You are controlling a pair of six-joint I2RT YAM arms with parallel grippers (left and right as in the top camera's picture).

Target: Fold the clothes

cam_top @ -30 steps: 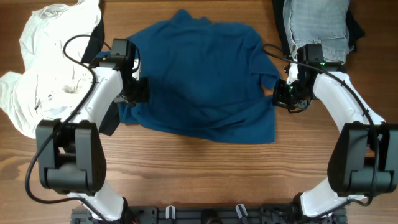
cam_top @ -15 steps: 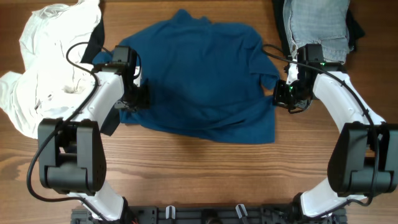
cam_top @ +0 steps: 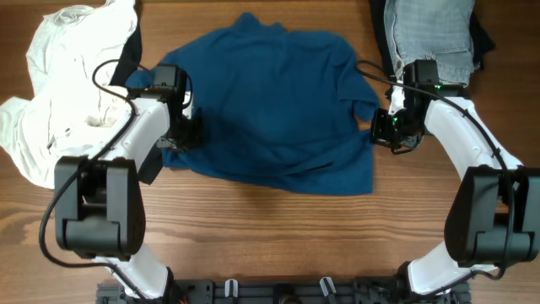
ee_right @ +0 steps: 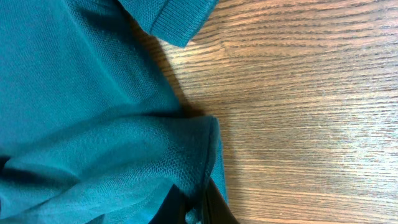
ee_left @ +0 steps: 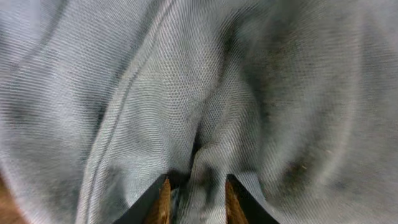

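A blue polo shirt (cam_top: 270, 105) lies spread on the wooden table (cam_top: 278, 232). My left gripper (cam_top: 187, 131) is at the shirt's left edge, closing on a fold of its fabric (ee_left: 205, 124), which fills the left wrist view; the gripper (ee_left: 196, 199) straddles a ridge of cloth. My right gripper (cam_top: 381, 128) is at the shirt's right edge. In the right wrist view the gripper (ee_right: 198, 208) is shut on the shirt's side edge, with a ribbed sleeve cuff (ee_right: 180, 22) lying beyond it.
A crumpled white garment (cam_top: 63, 89) lies at the left, partly under my left arm. Folded light jeans (cam_top: 430, 29) on dark cloth sit at the back right. Bare wood (ee_right: 311, 112) lies right of the shirt's side edge.
My left gripper has moved slightly down at the shirt's left edge. The right arm has not moved.
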